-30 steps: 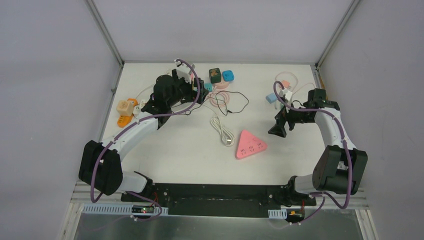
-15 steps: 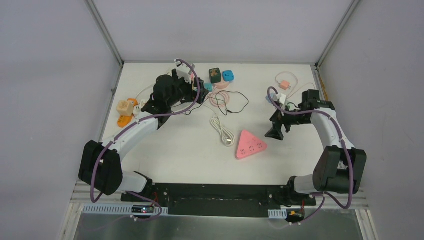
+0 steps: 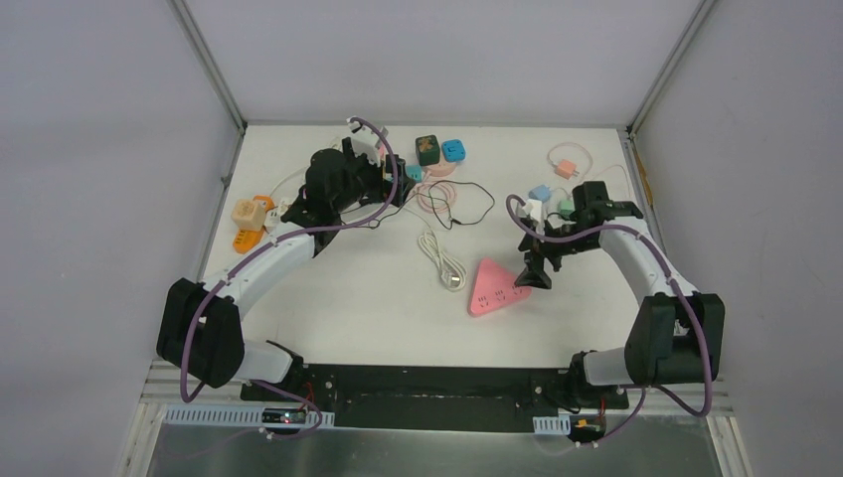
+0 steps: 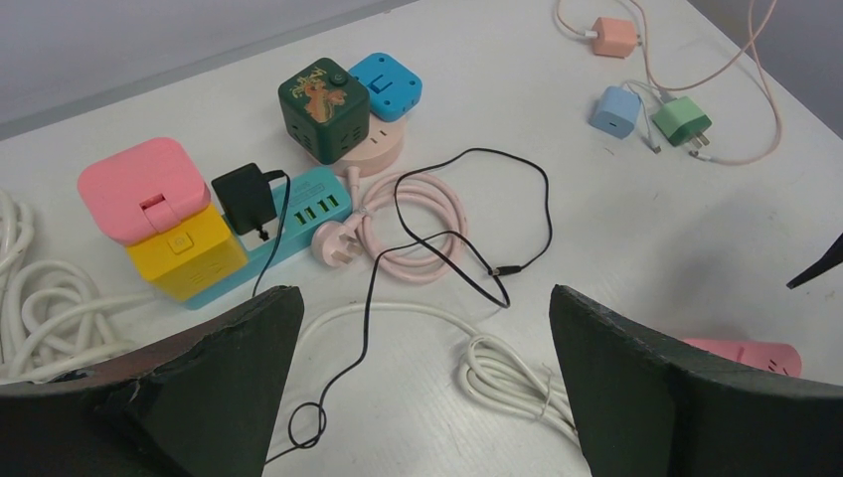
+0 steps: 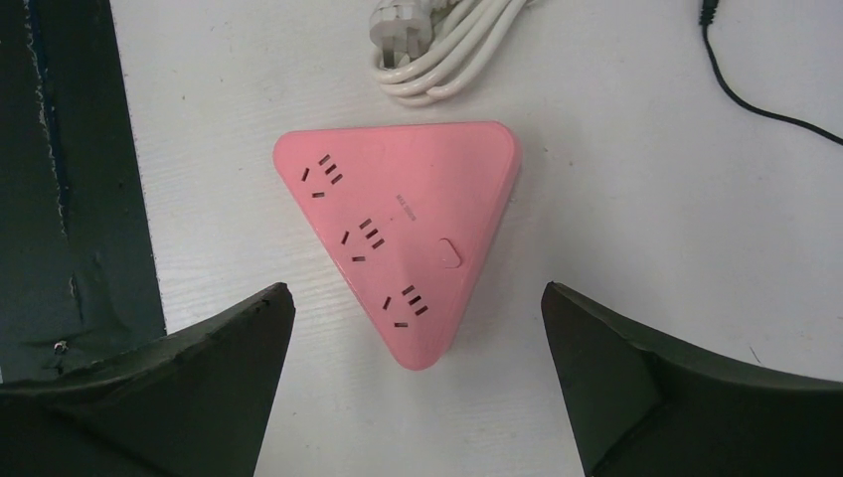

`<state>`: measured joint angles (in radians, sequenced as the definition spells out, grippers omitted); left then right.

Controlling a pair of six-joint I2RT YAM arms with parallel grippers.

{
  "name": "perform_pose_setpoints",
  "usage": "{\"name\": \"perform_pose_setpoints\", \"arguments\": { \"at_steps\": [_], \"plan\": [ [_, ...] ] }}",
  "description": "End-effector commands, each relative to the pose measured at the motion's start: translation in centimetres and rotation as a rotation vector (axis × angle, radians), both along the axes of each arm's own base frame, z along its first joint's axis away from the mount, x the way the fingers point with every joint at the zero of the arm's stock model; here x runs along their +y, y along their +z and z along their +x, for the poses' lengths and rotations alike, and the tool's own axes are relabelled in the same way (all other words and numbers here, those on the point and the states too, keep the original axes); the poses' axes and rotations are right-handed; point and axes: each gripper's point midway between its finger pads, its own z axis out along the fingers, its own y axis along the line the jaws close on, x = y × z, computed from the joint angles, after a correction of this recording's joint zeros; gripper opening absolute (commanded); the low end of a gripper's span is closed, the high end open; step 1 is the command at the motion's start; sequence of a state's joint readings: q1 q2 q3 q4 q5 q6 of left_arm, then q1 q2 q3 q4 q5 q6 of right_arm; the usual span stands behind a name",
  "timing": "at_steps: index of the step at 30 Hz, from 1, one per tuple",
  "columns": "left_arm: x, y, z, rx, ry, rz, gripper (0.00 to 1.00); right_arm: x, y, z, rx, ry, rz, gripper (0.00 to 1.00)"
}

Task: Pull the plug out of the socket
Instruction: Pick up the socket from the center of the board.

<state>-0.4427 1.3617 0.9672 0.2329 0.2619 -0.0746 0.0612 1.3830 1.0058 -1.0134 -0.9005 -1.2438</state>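
Observation:
A black plug sits in a teal power strip, with its thin black cable looping over the table. My left gripper is open and empty, above the table a little short of the strip; in the top view it is beside the strip. A pink triangular socket with nothing plugged in lies mid-table. My right gripper is open and empty, hovering by the socket's right corner.
A green cube, a blue cube, and pink and yellow cubes crowd the strip. A pink cable coil and a white cord bundle lie nearby. Small chargers are back right, orange and beige sockets left.
My right arm has swung left and towards the near edge, from beside the chargers to the pink triangular socket. The left arm has not moved.

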Motion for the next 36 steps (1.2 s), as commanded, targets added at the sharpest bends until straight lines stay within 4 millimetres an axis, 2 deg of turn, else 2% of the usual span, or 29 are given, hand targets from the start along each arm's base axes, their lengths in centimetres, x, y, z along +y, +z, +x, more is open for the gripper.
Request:
{"name": "perform_pose_setpoints", "arguments": {
  "at_steps": [1,8,11,14,19,28,36],
  "plan": [
    [0.1,1.8,0.6,-0.051,0.001,-0.04,0.99,0.8,-0.1,-0.1,-0.072,0.074,-0.033,1.0],
    [0.0,1.6,0.9,-0.045,0.0,-0.047,0.99,2.3,-1.1,-0.4,-0.091,0.141,-0.089,1.0],
    [-0.2,1.7,0.8,-0.044,-0.007,-0.054,0.99,2.6,-2.2,-0.1,-0.094,0.14,-0.134,1.0],
    [-0.2,1.7,0.8,-0.046,-0.01,-0.057,0.99,2.9,-3.0,1.7,-0.07,0.04,-0.158,1.0],
    [-0.2,1.5,0.9,-0.043,-0.011,-0.051,0.99,4.2,-4.1,3.5,0.107,-0.107,-0.131,1.0],
    [0.1,1.1,0.8,-0.044,-0.005,-0.034,0.99,3.9,-5.9,2.3,0.324,-0.117,-0.136,1.0],
    [0.3,1.2,0.7,-0.046,-0.003,-0.032,0.99,3.3,-7.6,1.7,0.455,-0.134,-0.156,0.92]
  ]
}}
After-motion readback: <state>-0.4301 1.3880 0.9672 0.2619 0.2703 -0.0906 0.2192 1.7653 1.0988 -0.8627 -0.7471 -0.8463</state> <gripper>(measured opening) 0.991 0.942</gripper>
